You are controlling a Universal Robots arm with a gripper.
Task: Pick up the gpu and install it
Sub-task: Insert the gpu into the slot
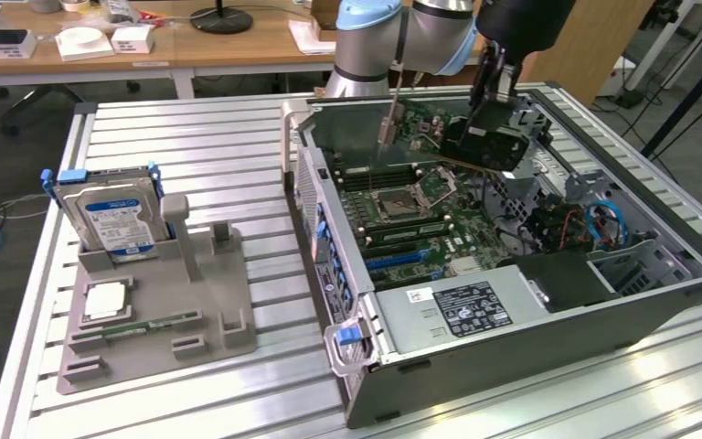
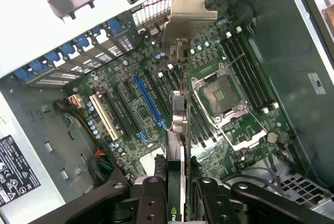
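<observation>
The gpu [image 1: 420,123] hangs over the open computer case [image 1: 643,302], with my gripper [image 1: 471,139] shut on it. In the wrist view the gpu [image 2: 177,130] appears edge-on: a thin green card between my fingers [image 2: 151,199], its silver end bracket [image 2: 189,12] pointing away from the wrist. It hovers above the motherboard [image 2: 130,83], between the long blue slot [image 2: 148,104] and the processor socket [image 2: 219,96], and touches neither. In the exterior view the bracket [image 1: 389,110] stands upright at the card's left end.
On the exterior view's left a grey holder [image 1: 156,311] carries a silver hard drive [image 1: 113,218] with a blue frame, a small green memory stick [image 1: 146,325] and a square chip [image 1: 105,300]. The power supply [image 1: 473,306] and cables [image 1: 570,224] fill the case's near end.
</observation>
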